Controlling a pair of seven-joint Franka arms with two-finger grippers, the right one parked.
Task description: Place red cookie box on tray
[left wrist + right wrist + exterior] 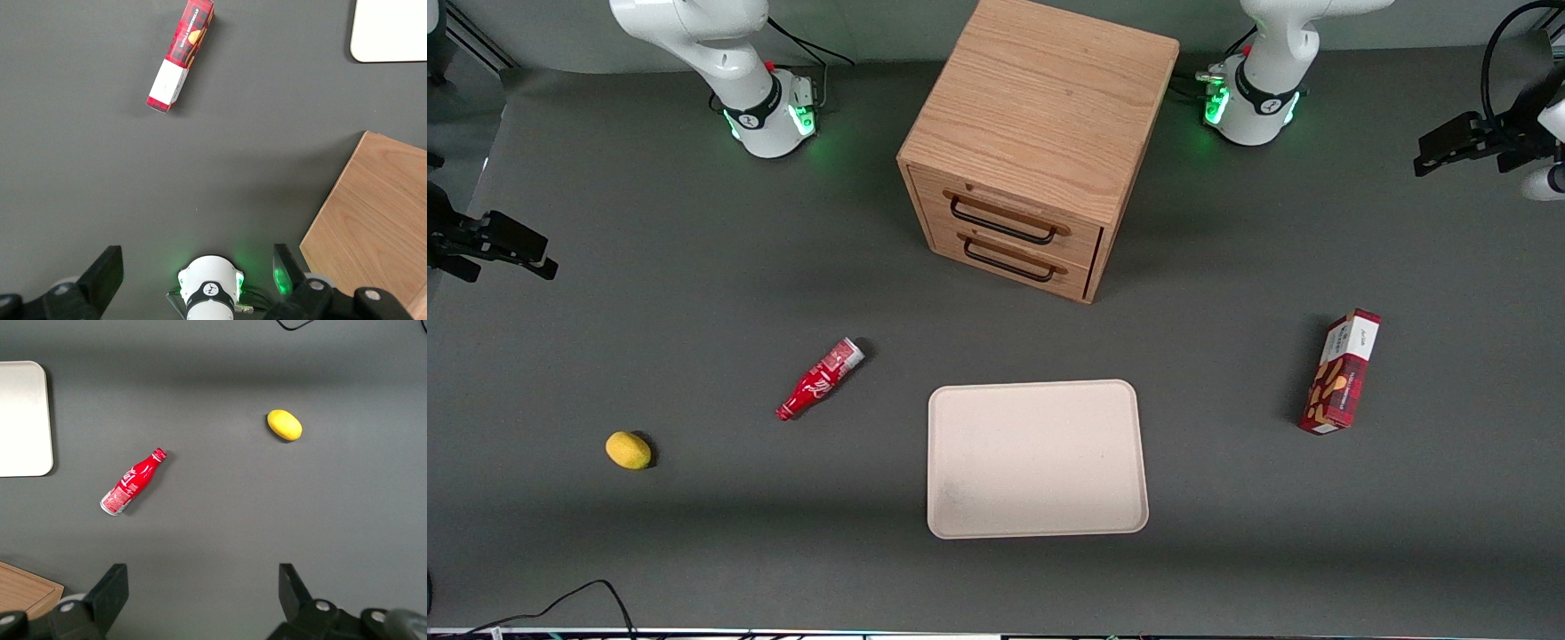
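— dark grey matting is seen over the whole bench (694,293). where is the red cookie box (1340,372) found?

— it is laid flat on the matting toward the working arm's end of the bench, its white end panel turned away from the front camera. nothing is touching it.

— and the tray (1037,459)?

— it is set near the middle of the front edge, well apart from the box, with nothing on it.

— the gripper (197,273)?

— it is held high at the working arm's end, well clear of the box; its fingers (107,270) are spread wide, with nothing held.

— what else is seen?

— a wooden drawer cabinet (1040,142) is farther from the front camera than the tray; a red soda bottle (820,380) and a lemon (628,450) are laid toward the parked arm's end.
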